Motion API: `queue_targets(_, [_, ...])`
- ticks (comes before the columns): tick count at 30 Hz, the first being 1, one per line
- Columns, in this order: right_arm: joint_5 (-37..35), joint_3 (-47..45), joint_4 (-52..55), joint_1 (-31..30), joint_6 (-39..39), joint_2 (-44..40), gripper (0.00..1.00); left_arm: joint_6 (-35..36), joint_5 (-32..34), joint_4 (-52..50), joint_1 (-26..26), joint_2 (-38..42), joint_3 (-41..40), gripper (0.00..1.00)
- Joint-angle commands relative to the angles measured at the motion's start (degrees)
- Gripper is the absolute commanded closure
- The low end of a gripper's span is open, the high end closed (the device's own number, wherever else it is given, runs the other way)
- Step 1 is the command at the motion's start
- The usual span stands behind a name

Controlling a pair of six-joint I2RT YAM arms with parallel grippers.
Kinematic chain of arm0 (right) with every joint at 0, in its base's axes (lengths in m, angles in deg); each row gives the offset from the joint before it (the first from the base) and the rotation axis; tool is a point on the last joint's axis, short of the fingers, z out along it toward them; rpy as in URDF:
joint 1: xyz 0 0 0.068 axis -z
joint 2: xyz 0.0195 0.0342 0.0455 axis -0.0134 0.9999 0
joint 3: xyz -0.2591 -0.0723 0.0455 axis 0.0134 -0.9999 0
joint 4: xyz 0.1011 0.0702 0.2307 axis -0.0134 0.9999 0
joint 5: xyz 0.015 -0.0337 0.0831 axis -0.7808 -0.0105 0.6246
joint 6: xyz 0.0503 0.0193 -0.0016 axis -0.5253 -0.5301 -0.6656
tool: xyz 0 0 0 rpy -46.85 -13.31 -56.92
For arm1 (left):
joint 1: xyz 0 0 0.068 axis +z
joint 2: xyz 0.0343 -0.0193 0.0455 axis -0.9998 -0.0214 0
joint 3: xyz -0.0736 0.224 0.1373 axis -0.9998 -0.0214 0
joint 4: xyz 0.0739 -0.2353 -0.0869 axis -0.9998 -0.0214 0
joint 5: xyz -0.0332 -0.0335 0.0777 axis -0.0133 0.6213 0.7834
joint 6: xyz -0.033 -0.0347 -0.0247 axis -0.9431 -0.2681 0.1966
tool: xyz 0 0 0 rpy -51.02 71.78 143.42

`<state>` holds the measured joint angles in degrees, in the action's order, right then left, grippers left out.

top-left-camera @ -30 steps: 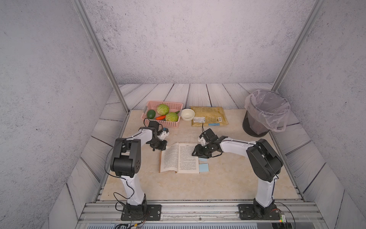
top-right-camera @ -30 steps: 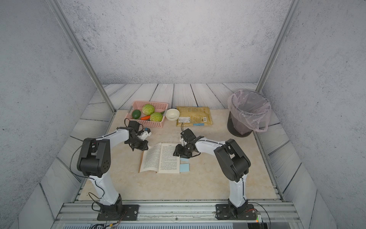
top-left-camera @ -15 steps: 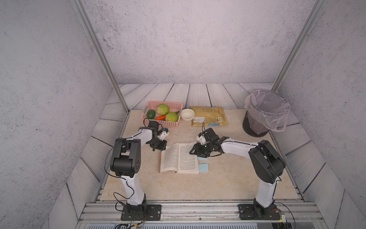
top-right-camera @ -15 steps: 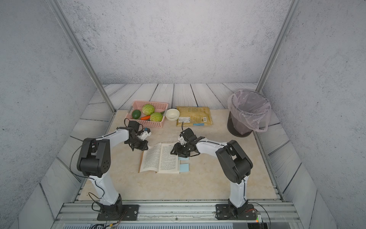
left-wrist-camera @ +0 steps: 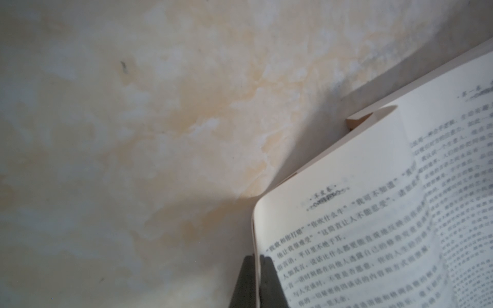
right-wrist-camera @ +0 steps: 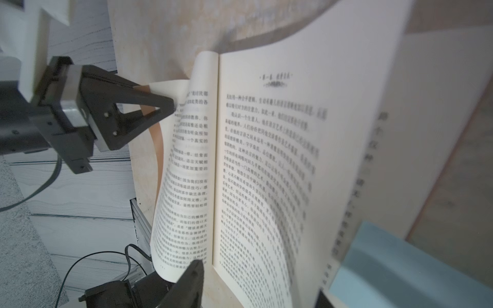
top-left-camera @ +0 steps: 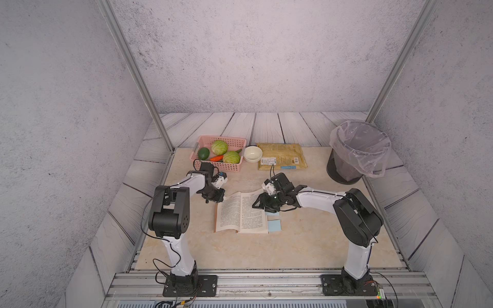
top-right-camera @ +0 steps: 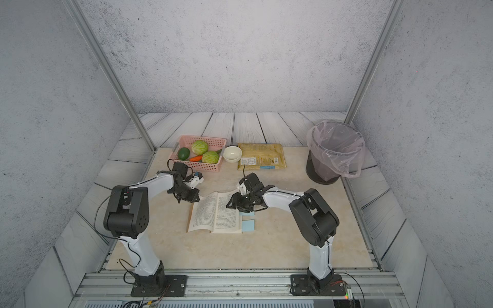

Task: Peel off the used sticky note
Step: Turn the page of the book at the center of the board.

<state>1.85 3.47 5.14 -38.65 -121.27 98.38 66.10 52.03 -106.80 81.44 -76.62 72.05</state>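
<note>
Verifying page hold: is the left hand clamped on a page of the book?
Yes, in the left wrist view the left hand pinches the book by its curled page edge.

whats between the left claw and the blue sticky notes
The open book: the left claw pinches a page corner on one side, and the blue sticky notes poke out past its opposite edge. Both top views show it.

Both arms reach low and inward, left hand [top-left-camera: 221,198] pinched shut, right hand [top-left-camera: 260,207] with jaws parted.
</note>
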Motion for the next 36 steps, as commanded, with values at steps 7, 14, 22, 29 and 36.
queue_targets(7, [3.2, 2.4, -0.2, -3.5, 1.2, 0.7, 0.43, 0.2, -0.3, -2.1, 0.2, -1.0, -0.6, 1.00])
queue_targets(14, [4.8, 5.0, -1.5, -5.1, -0.1, 2.0, 0.40, 0.2, -0.4, -2.2, 0.2, -0.9, -0.5, 1.00])
queue_targets(22, [5.5, 8.5, -2.3, -6.8, -0.3, 4.6, 0.36, 0.2, -0.5, -2.3, 0.2, -0.9, -0.5, 1.00])
queue_targets(29, [6.7, 6.9, -9.1, -7.7, -2.4, 6.3, 0.33, 0.2, -0.6, -2.2, 0.2, -1.1, -0.5, 1.00])
queue_targets(36, [8.6, 6.7, -17.3, -8.6, -5.0, 8.1, 0.32, 0.2, -0.7, -2.3, 0.2, -1.1, -0.6, 1.00])
